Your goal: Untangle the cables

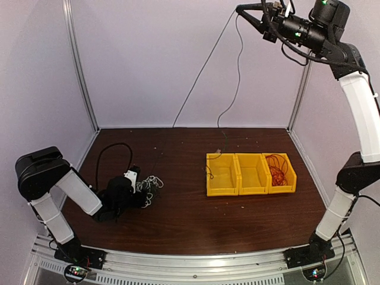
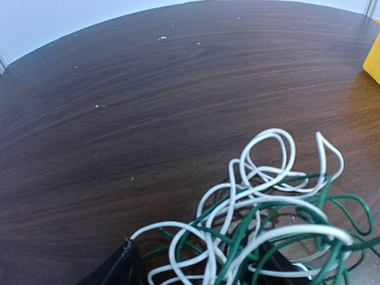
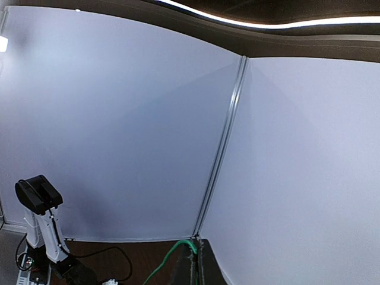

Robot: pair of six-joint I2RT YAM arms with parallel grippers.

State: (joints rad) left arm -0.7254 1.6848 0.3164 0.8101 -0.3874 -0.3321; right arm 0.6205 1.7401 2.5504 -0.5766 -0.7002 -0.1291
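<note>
The cables [image 1: 149, 185] lie as a tangled white and green bundle on the dark table, left of centre. My left gripper [image 1: 138, 193] is low at the bundle. In the left wrist view the bundle [image 2: 267, 196] lies between its spread black fingers [image 2: 122, 267], and the left gripper [image 2: 199, 261] is open. My right gripper [image 1: 240, 9] is raised high at the top right, shut on a thin green cable [image 3: 169, 261]. The right gripper [image 3: 195, 254] shows closed fingers. Two strands hang from it: one strand [image 1: 205, 71] runs toward the bundle, the other strand [image 1: 238, 65] toward the bins.
Three yellow bins stand in a row right of centre: left bin [image 1: 221, 189], middle bin [image 1: 252, 189], right bin [image 1: 284, 187] holding a red cable [image 1: 276, 167]. A thick black arm cable [image 1: 113, 146] loops behind the left gripper. Grey walls enclose the table.
</note>
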